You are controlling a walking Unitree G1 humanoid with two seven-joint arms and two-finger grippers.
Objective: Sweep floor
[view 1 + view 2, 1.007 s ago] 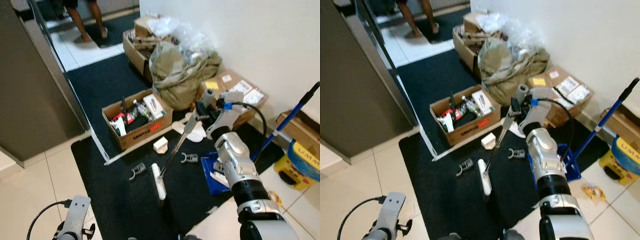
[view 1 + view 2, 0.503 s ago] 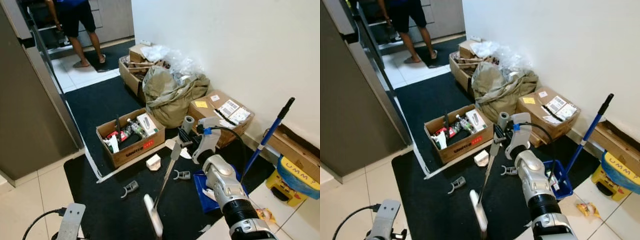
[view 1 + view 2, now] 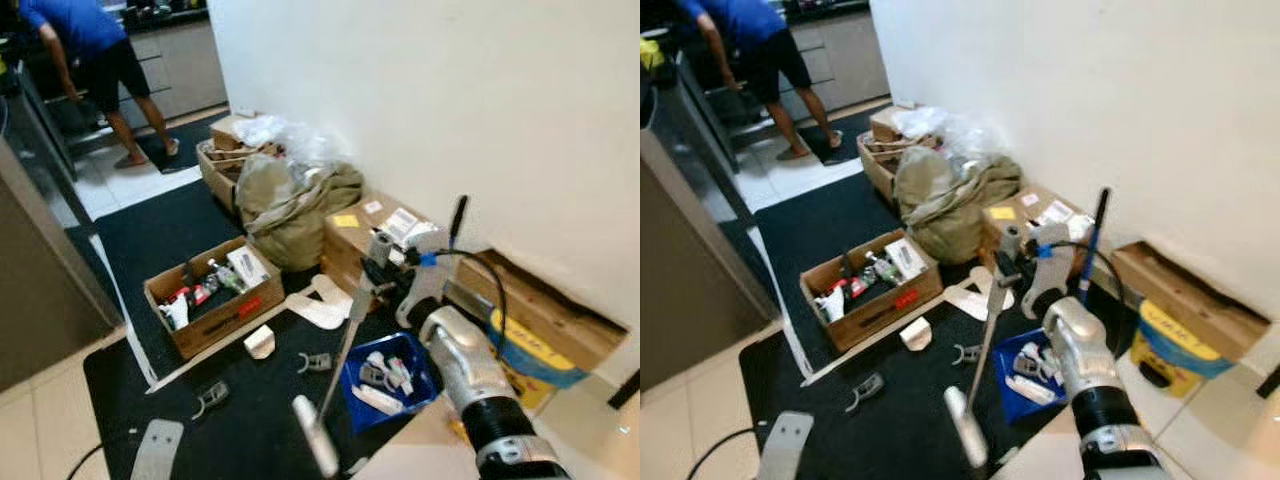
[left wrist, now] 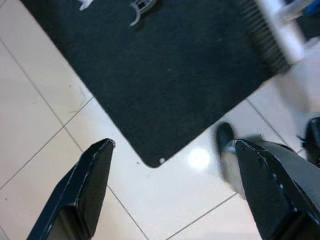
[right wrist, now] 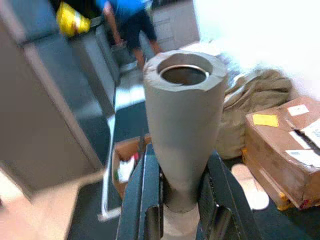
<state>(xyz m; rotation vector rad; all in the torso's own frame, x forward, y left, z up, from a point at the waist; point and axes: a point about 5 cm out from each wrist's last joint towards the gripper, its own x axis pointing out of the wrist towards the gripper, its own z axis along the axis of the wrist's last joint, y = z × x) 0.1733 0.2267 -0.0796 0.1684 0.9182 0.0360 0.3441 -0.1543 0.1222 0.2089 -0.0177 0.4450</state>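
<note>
Gripping broom handle (image 5: 182, 125) between right fingers (image 5: 140, 200), left fingers (image 4: 85, 185) spread apart above black mat (image 4: 165, 75)

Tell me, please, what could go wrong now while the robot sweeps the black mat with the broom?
The right pincer holds the broom near its top end, so the head may swing wide. Small grey clips lie on the black mat and could be pushed under the open cardboard box. The blue dustpan stands close beside the handle and might get knocked.
</note>
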